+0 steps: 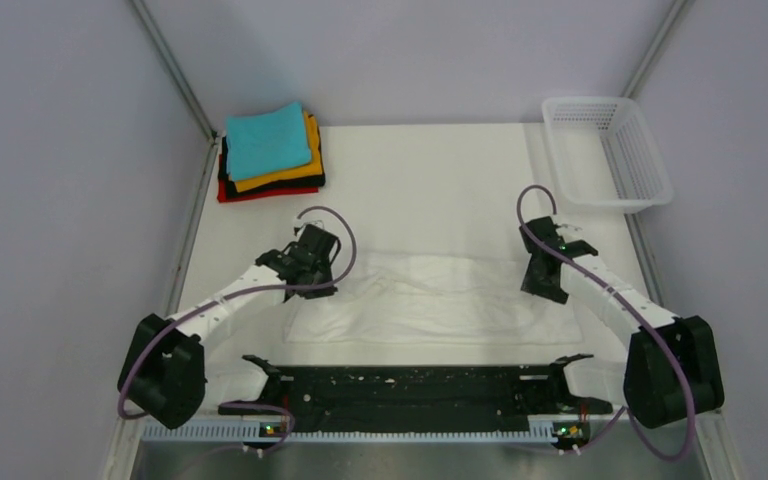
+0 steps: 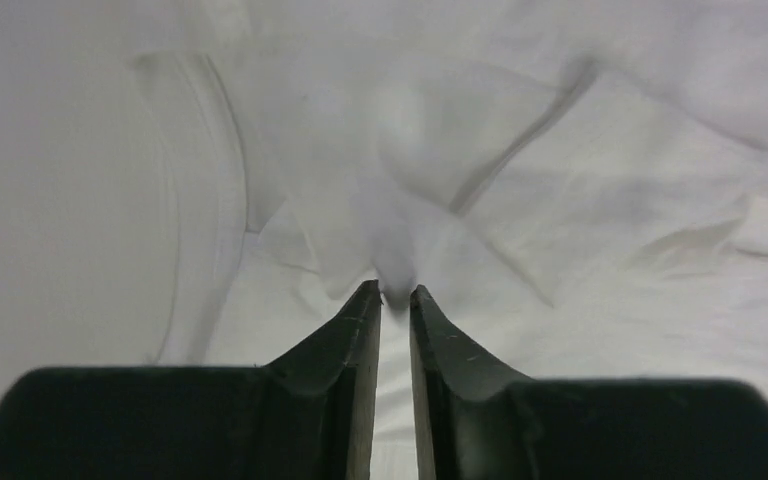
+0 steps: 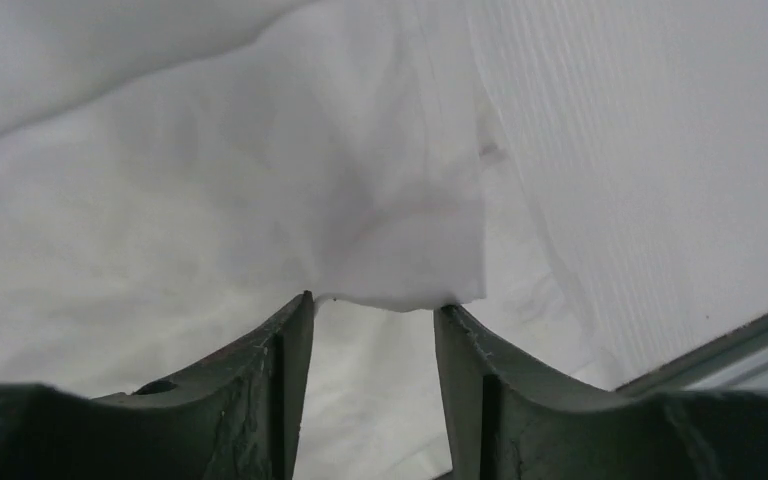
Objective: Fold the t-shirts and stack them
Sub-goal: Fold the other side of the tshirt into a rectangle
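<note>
Bench notes. White-covered table [image 1: 440, 170], with the white t-shirt [image 1: 430, 300] spread flat across it as a wide, creased band. All positions are taken from this shirt. Mesh basket [image 1: 660, 190]: beyond the shirt's far right corner, well apart from it. Stack of folded t-shirts [image 1: 270, 155]: beyond the shirt's far left corner, teal on top, then orange, black and red underneath. Left gripper [image 2: 392, 292]: over the shirt's left end, fingers only a narrow slit apart. A puckered ridge of cloth rises to meet the tips — I cannot tell whether it is pinched or let go. Right gripper [image 3: 375, 300]: at the shirt's right end, fingers standing clearly apart. A hemmed corner of the shirt lies across the gap at the tips — loose, not clamped.
</note>
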Controlling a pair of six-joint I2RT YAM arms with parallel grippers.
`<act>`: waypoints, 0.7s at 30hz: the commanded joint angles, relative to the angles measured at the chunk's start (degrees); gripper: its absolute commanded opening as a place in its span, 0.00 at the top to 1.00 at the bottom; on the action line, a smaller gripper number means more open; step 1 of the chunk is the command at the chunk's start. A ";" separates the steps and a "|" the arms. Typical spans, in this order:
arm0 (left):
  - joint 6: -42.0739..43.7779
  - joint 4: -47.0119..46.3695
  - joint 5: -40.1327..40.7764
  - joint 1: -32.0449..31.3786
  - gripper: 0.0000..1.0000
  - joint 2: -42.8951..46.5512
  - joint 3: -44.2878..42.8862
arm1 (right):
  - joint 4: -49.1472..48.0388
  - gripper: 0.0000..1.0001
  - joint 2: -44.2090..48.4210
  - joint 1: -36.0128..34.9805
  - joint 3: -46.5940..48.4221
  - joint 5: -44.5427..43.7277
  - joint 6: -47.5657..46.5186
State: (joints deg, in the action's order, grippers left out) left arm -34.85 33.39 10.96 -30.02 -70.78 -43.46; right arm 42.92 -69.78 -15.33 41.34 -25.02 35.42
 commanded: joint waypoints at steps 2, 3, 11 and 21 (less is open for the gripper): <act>-6.46 0.80 -0.90 -0.27 0.62 3.46 4.05 | 6.36 0.40 3.54 -0.65 -1.23 6.98 3.20; -7.08 1.70 -1.17 -0.41 0.53 4.55 4.24 | 7.11 0.36 5.34 -0.66 -0.77 8.62 3.25; -6.04 -8.10 -6.40 -0.75 0.01 12.41 3.69 | 0.79 0.01 17.33 -0.66 3.27 9.97 -2.35; -1.81 -13.68 -9.23 -0.73 0.01 -17.72 -13.14 | -8.97 0.01 11.99 -0.55 1.02 21.67 -4.05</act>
State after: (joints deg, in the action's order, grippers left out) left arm -39.16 22.81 4.67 -30.50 -81.23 -50.26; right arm 37.98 -56.69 -15.64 42.44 -7.20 32.95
